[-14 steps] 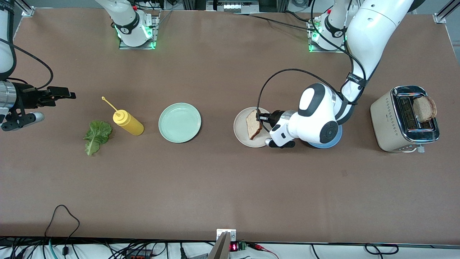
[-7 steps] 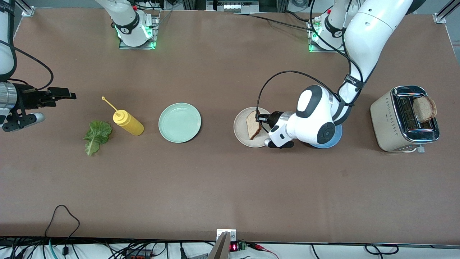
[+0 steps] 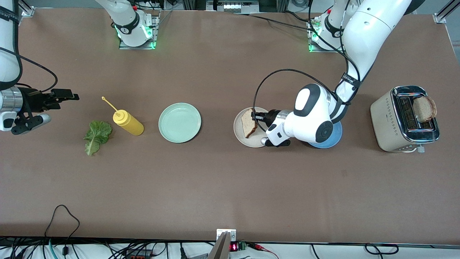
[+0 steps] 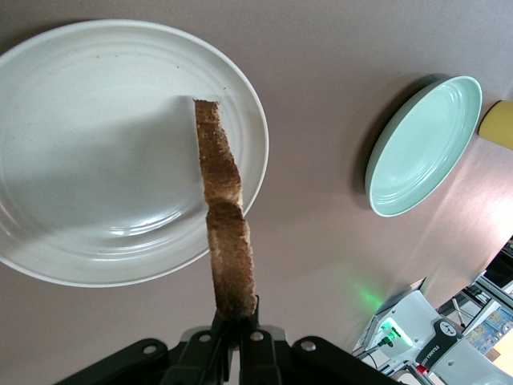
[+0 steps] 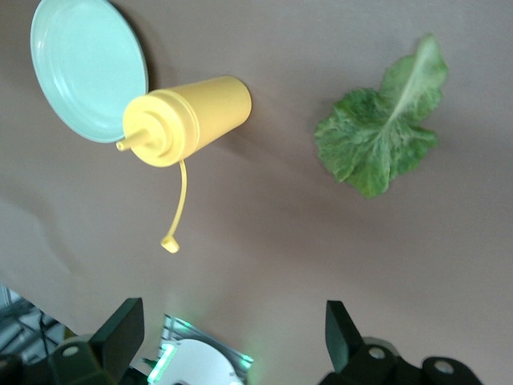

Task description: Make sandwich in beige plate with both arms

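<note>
- The left gripper point(image 3: 254, 116) is clamped on one edge of a bread slice point(image 3: 248, 123), holding it over the beige plate point(image 3: 240, 131); in the left wrist view the slice point(image 4: 224, 233) stands edge-on from the closed jaws, above the plate point(image 4: 88, 144).
- The beige plate sits between a mint-green plate point(image 3: 179, 122) and a blue plate point(image 3: 329, 143), the blue one mostly covered by the left arm.
- A second bread slice point(image 3: 424, 108) stands in the toaster point(image 3: 390, 124) at the left arm's end of the table.
- The right gripper point(image 3: 66, 94) hangs with its fingers point(image 5: 120, 330) spread wide and empty, over bare table near the right arm's end.
- A lettuce leaf point(image 3: 96, 135) lies flat on the table just beside a yellow squeeze bottle point(image 3: 128, 122), which stands upright, cap dangling.
</note>
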Controlling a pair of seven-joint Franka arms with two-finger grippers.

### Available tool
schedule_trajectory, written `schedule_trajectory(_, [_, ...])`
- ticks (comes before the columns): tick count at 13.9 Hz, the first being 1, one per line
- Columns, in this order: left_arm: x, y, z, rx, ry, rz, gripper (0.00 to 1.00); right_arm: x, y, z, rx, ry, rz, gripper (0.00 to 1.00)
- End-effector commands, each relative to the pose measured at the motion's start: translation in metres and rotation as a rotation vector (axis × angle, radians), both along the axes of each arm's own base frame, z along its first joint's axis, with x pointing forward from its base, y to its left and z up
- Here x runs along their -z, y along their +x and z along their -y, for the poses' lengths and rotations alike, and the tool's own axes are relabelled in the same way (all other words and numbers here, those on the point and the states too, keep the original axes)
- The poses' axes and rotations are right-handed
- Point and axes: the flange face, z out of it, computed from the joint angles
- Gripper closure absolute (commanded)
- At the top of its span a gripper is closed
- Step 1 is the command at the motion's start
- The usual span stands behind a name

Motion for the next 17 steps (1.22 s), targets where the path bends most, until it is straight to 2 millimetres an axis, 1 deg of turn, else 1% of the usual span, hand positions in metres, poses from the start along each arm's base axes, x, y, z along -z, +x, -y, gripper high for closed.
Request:
schedule_trajectory(1, [0.007,-0.002,0.001,0.002,-0.028,0.005,1.00,0.018,-0.019,0.018,-0.088,0.080,0.054,0.00])
schedule_trajectory(2, [0.010,-0.001,-0.001,-0.003,-0.028,0.005,1.00,0.024,-0.026,0.021,-0.138,0.111,0.090,0.00])
schedule_trajectory(3, [0.011,-0.001,-0.001,-0.002,-0.029,0.004,1.00,0.036,-0.036,0.033,-0.166,0.135,0.114,0.00])
schedule_trajectory(5, [0.017,0.000,-0.002,0.004,-0.029,0.007,1.00,0.067,-0.047,0.057,-0.234,0.259,0.199,0.00])
schedule_trajectory(6, [0.018,0.000,-0.004,0.004,-0.025,0.008,1.00,0.081,-0.050,0.064,-0.286,0.311,0.252,0.00])
schedule_trajectory(8, [0.021,0.002,-0.010,0.004,-0.016,0.009,0.99,0.104,-0.054,0.073,-0.334,0.363,0.300,0.00])
schedule_trajectory(9, [0.024,0.004,-0.014,0.004,-0.016,0.012,0.99,0.110,-0.052,0.072,-0.336,0.379,0.318,0.00])
schedule_trajectory(12, [0.031,0.007,-0.029,-0.004,-0.005,0.005,0.98,0.122,-0.050,0.068,-0.334,0.398,0.320,0.00])
schedule_trajectory(15, [0.039,0.008,-0.039,-0.014,0.010,-0.007,0.96,0.122,-0.049,0.069,-0.334,0.396,0.321,0.00])
schedule_trajectory(17, [0.046,0.008,-0.045,-0.021,0.015,-0.017,0.93,0.116,-0.049,0.068,-0.335,0.393,0.330,0.00])
